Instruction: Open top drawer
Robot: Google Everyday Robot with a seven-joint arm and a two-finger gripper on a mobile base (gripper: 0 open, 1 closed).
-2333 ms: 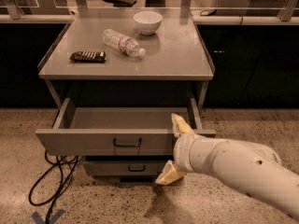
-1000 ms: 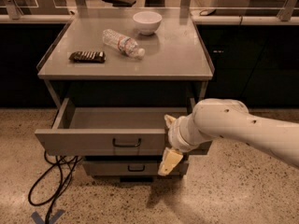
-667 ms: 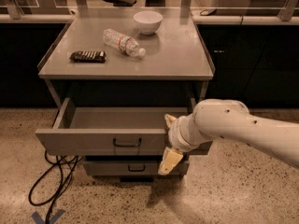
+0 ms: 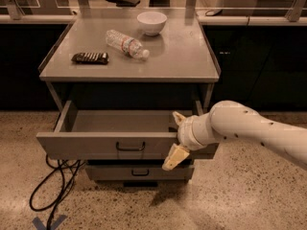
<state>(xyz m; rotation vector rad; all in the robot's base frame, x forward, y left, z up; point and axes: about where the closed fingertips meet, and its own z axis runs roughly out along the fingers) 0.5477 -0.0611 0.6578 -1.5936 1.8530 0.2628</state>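
Observation:
The top drawer is pulled well out of the grey cabinet, its broad shallow tray showing bare inside. A small black loop handle sits at the centre of its front. My gripper is at the right end of the drawer front, to the right of the handle. One tan finger points up over the drawer's rim and the other finger hangs down in front of it, spread wide apart. The white arm reaches in from the right.
A narrower grey drawer front sits shut below. On the cabinet top lie a plastic bottle, a white bowl and a dark snack bar. Black cables loop on the floor at the left.
The arm has shifted only a little at the drawer's right end. The drawer stays as far out as before.

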